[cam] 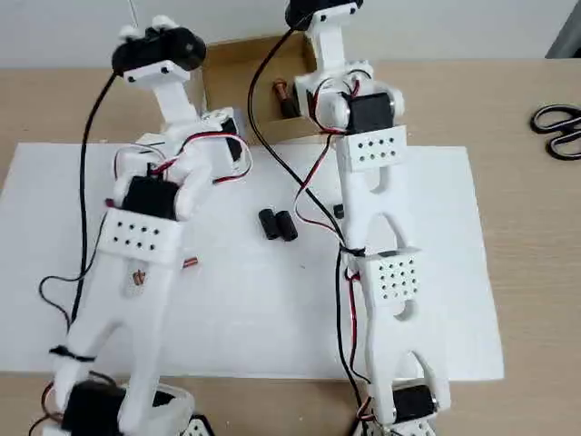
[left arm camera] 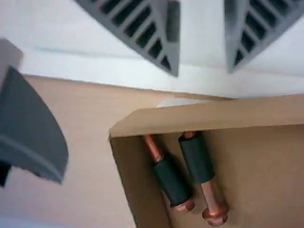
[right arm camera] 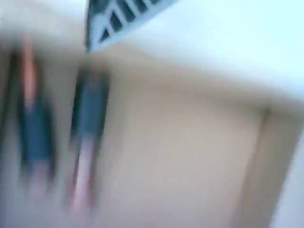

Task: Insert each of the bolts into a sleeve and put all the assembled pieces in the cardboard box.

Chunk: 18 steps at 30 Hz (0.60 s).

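The cardboard box (cam: 231, 77) stands at the back of the table. Two assembled pieces, copper bolts in black sleeves (left arm camera: 173, 178) (left arm camera: 199, 164), lie side by side against its near wall (left arm camera: 199, 116). My left gripper (left arm camera: 199, 71) hovers open and empty above the box's corner. The right arm (cam: 372, 145) stretches over the box, and a grey ribbed piece of my right gripper (right arm camera: 118, 19) hangs above the blurred assembled pieces (right arm camera: 33, 128) (right arm camera: 88, 123). Three loose black sleeves (cam: 277, 224) lie on the white paper. Two copper bolts (cam: 136, 277) (cam: 191, 263) lie by the left arm.
The white paper sheet (cam: 436, 318) covers most of the table. Scissors (cam: 558, 127) lie at the far right edge. A grey curved part (left arm camera: 28, 128) shows beside the box. Cables trail from both arms across the paper.
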### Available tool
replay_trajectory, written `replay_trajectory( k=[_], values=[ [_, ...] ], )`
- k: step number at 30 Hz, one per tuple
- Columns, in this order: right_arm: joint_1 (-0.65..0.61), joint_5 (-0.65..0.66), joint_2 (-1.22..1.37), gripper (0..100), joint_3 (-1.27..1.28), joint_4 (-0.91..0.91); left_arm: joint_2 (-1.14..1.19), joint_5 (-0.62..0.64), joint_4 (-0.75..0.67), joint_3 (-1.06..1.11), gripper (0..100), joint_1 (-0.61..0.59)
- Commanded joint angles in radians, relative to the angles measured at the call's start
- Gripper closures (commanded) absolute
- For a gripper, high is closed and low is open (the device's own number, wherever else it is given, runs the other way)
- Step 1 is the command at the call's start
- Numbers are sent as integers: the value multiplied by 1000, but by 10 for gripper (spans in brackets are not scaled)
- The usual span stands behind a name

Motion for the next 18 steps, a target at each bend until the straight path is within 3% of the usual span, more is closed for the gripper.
replay_trajectory(
  k=[1, 9, 13, 18],
  values=[
    [2, 9, -119, 810, -44, 205, -87, -44, 98, -47, 942, -3],
    [24, 6, -213, 811, 32, 226, -117, -81, 341, -47, 942, -104],
    [13, 6, -354, 811, 334, 228, -117, -126, 451, -47, 942, -161],
    [-38, 6, -711, 811, 873, 220, -124, -157, 580, -48, 942, -216]
  ],
)
